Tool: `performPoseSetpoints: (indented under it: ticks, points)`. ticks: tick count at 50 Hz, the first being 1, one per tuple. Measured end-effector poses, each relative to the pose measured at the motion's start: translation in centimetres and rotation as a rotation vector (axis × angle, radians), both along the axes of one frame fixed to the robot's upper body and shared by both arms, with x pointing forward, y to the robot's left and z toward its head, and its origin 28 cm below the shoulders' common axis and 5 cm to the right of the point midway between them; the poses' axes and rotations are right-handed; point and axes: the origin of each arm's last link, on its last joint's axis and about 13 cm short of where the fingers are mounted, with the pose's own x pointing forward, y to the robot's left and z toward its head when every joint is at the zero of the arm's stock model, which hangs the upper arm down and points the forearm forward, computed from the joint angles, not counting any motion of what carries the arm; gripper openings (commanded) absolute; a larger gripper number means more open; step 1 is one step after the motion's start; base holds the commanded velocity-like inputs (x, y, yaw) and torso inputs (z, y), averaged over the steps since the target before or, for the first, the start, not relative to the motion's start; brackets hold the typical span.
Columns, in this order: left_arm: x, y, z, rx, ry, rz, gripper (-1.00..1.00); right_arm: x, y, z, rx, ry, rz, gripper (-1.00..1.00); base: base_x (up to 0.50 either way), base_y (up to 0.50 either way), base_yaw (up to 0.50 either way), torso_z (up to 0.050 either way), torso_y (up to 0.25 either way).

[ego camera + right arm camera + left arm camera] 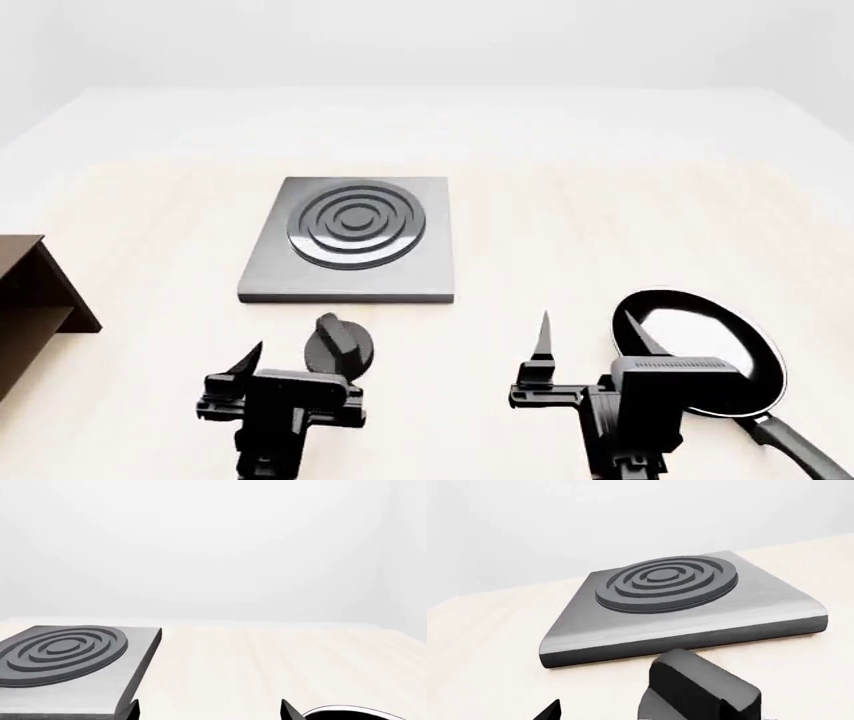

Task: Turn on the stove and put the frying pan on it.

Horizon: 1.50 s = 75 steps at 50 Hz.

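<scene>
Stove [351,240] flat on table [601,220], burner bare. Knob [340,345] just in front of stove, near left gripper [287,358], jaws spread, not touching. Frying pan [707,345] front-right of stove, well apart. Right gripper [587,340] spread, at pan's left rim, holds nothing.

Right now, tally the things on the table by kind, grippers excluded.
Flat square grey metal stove plate with ring burner: 1
Small round black knob: 1
Round black frying pan with pale glossy inside: 1
Brown wooden shelf, cut by the view's edge: 1
Total: 4
</scene>
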Motion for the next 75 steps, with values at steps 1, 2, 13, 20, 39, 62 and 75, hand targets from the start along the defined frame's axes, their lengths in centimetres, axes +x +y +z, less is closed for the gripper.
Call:
performPoseSetpoints:
  ticks: [1,2,13,20,39,62,75]
  points:
    - [0.0,-0.2,0.1,-0.001,-0.003,-0.011,1.00,0.0,0.0,0.0,0.000,0.000,0.000,1.00,0.00,0.00,0.00,0.000,0.000]
    - [-0.1,-0.3,0.2,-0.003,-0.006,-0.021,1.00,0.0,0.0,0.0,0.000,0.000,0.000,1.00,0.00,0.00,0.00,0.000,0.000]
    - [-0.8,-1.1,2.3,-0.054,-0.034,-0.096,1.00,0.1,-0.1,0.0,0.001,0.011,0.001,1.00,0.00,0.00,0.00,0.000,0.000]
    - [-1.0,-0.3,4.9,-0.098,-0.084,-0.070,1.00,0.2,0.0,0.2,-0.036,0.031,0.015,1.00,0.00,0.00,0.00,0.000,0.000]
    - [-2.3,1.8,8.6,-0.153,-0.141,-0.003,1.00,0.0,-1.5,7.4,-0.255,0.032,0.207,1.00,0.00,0.00,0.00,0.000,0.000]
    - [-2.8,2.4,9.3,-0.166,-0.175,0.013,1.00,0.2,-5.7,15.5,-0.714,0.265,0.306,1.00,0.00,0.00,0.00,0.000,0.000]
    - [-2.8,2.5,9.2,-0.164,-0.183,0.015,1.00,-0.2,-9.4,16.3,-0.988,0.622,0.332,1.00,0.00,0.00,0.00,0.000,0.000]
